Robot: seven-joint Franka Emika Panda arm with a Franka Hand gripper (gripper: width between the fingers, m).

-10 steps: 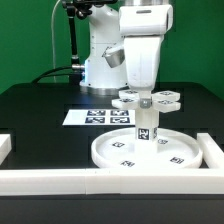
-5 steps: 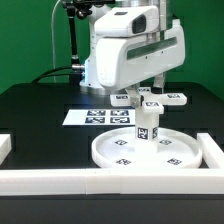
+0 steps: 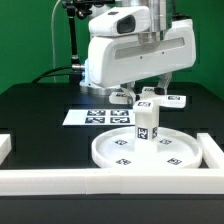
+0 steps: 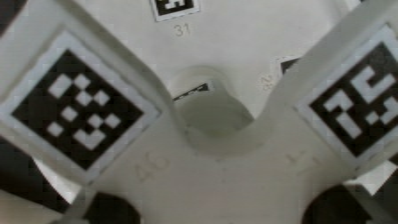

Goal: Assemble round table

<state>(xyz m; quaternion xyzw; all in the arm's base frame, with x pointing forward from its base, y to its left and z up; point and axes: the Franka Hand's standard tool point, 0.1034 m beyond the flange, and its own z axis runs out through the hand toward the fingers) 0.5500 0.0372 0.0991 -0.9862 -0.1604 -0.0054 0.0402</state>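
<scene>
The round disc [image 3: 145, 150], the short post [image 3: 146, 122] and the cross-shaped piece [image 3: 152, 98] are seen to be made of smooth white plastic with a matt, faintly satin finish, and flat black-and-white printed tags are carried on each; in the wrist view the cross-shaped piece [image 4: 196, 150] is shown as an even, slightly chalky surface with a rounded notch between its arms. The counter [image 3: 40, 115] is presented as a dark, matt black surface, on which the marker board [image 3: 95, 116] is seen as thin, flat, paper-like white sheet. The white border wall [image 3: 110, 180] is rendered in smooth matt material, while the arm's housing [image 3: 135, 55] is finished in glossier white plastic, with soft highlights being caught.
</scene>
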